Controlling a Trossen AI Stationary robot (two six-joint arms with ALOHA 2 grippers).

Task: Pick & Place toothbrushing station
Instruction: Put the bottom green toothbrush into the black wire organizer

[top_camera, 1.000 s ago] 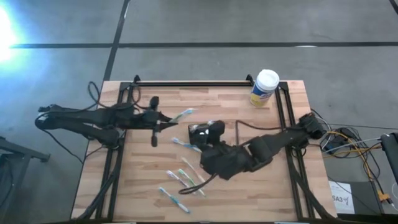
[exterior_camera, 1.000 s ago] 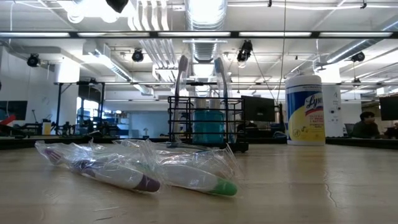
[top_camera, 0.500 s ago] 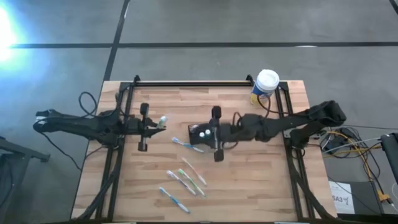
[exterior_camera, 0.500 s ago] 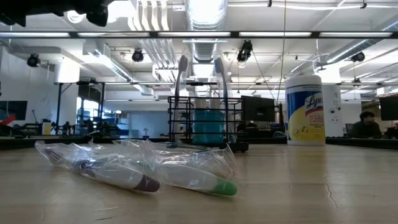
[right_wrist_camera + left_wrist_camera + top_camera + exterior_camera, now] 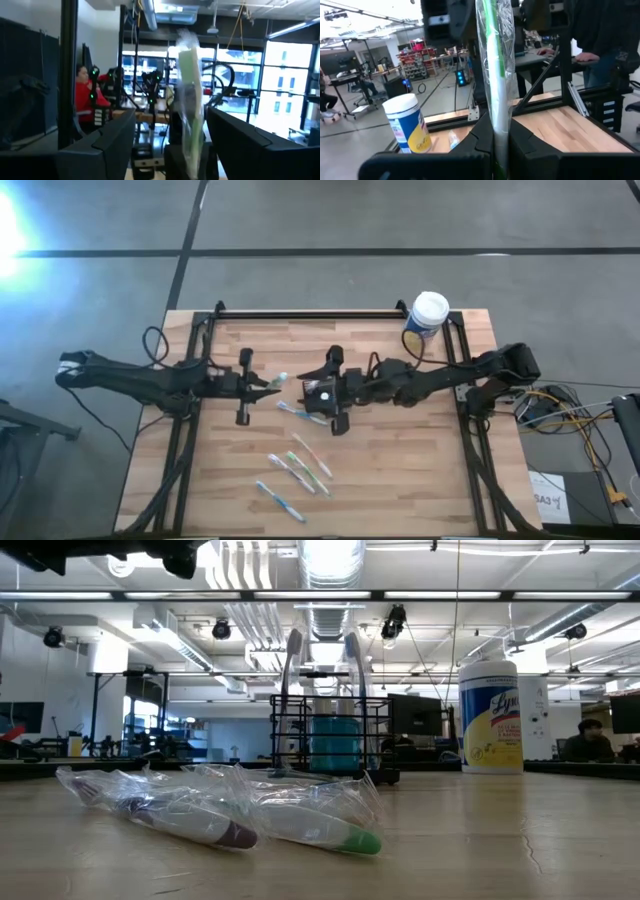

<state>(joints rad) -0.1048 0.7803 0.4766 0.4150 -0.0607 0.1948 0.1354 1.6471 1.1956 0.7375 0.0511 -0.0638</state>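
My left gripper squeezes a wrapped toothbrush. My right gripper is wide open, right over the black toothbrushing station mid-table. If I aim badly, the brush could miss a slot or tip the station.

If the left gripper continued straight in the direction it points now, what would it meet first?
Probably the right gripper, which faces it across the black toothbrushing station. The left gripper, shut on a wrapped toothbrush, points that way; relative height is unclear.
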